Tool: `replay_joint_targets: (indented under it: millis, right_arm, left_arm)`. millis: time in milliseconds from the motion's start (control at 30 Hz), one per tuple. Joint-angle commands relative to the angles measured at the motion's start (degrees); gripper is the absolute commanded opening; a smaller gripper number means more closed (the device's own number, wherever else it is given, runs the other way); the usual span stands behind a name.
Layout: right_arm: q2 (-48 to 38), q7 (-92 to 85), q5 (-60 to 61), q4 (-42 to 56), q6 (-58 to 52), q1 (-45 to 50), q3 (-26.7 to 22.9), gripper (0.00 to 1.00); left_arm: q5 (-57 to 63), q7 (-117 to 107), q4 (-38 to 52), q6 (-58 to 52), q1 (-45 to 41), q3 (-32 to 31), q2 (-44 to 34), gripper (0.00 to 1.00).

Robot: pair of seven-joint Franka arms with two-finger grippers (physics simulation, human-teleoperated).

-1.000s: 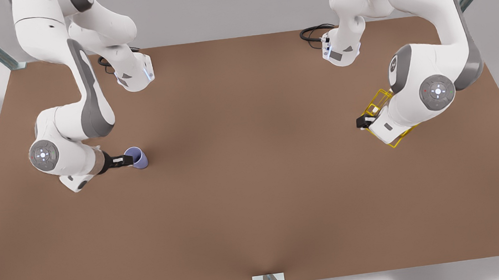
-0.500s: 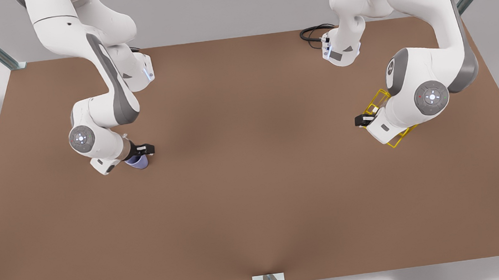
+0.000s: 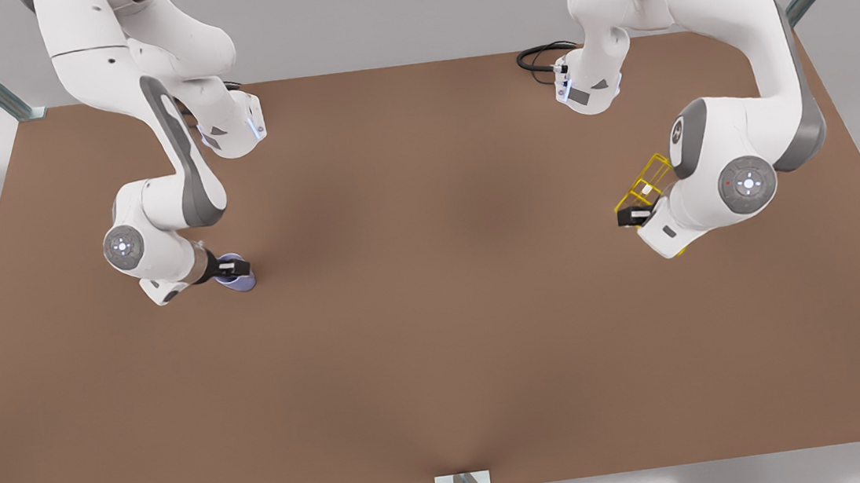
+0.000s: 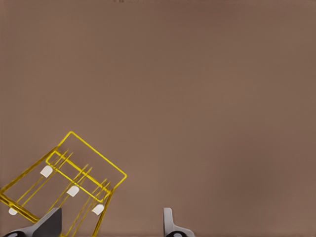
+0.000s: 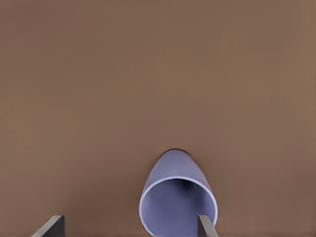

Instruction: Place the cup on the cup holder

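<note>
The lavender-blue cup (image 3: 238, 282) is standing upright on the brown surface (image 3: 439, 335), toward the front view's left. The right end effector (image 3: 234, 269) is hanging right over the cup there. In the right wrist view the cup (image 5: 177, 200) is showing its open mouth to the camera, and its narrow bottom is pointing away. The two fingers (image 5: 50, 226) of the right end effector (image 5: 129, 228) are standing wide apart, one just beside the cup's rim and the other well away from it. They are not squeezing the cup. The yellow wire cup holder (image 3: 649, 182) is sitting on the surface toward the front view's right, well apart from the cup, and an arm is covering part of it. The left end effector (image 3: 633, 216) is hanging just beside the cup holder. In the left wrist view the cup holder (image 4: 64, 185) is looking tilted, with white tips on its pegs. The fingers (image 4: 169, 224) of the left end effector (image 4: 111, 223) are spread open, and one finger is in front of the yellow wires. They are not holding anything.
</note>
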Motion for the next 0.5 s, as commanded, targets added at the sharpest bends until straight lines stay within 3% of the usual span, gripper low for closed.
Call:
replay_joint_targets:
  millis: [0, 467]
  right_arm:
    - [0.0, -5.0, 0.1, -0.9, 3.3, 0.5, 0.0, 1.00]
    - [4.9, -5.2, -0.4, -2.9, 8.5, 0.3, -0.1, 1.00]
  left_arm:
    - [0.0, -0.1, 0.0, 0.2, 0.0, 0.0, 0.1, 1.00]
    - [-0.8, -0.1, 0.9, 0.4, 0.0, -0.5, -1.1, 1.00]
